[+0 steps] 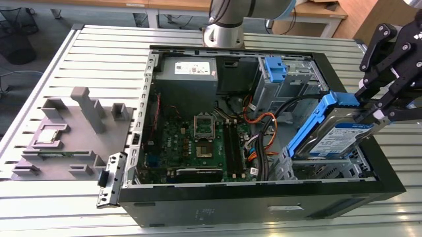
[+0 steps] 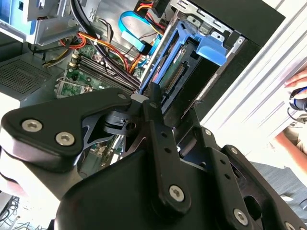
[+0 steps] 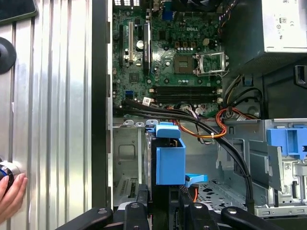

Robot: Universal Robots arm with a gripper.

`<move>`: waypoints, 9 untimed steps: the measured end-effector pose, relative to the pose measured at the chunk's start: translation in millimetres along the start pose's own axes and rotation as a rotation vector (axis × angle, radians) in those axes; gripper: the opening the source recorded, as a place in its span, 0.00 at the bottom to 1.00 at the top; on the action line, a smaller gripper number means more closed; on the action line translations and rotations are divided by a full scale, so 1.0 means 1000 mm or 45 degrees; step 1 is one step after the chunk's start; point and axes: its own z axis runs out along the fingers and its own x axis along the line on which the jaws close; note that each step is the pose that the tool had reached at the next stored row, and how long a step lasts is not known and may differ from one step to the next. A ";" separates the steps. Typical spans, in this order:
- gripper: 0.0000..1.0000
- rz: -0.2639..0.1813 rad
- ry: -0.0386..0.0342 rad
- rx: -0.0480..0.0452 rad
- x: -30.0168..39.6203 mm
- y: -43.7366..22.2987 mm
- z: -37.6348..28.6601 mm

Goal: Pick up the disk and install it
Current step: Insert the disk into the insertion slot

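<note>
Blue-railed disk [image 1: 339, 138], clamped in the end effector [image 1: 373, 114], slants long-axis down toward the drive bay [image 1: 327, 171]

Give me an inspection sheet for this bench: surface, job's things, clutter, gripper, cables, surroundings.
Surface: slatted metal table, carrying an open computer case.
Job's things: the disk, tilted, lower end at the drive cage, not lying flat in it.
Clutter: grey fixture on the exterior view's left; blue caddy in another bay.
Grippers: gripper shut on the disk's upper end.
Cables: orange and black cables loose inside the case, beside the cage.
Surroundings: a person's hand by the table's edge; wire bin on the floor.
</note>
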 end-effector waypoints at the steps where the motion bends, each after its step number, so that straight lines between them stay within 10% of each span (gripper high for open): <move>1: 0.35 0.000 0.0000 0.000 0.0001 -0.0001 0.0011; 9: 0.35 0.000 -0.0001 0.000 0.0008 -0.0007 0.0104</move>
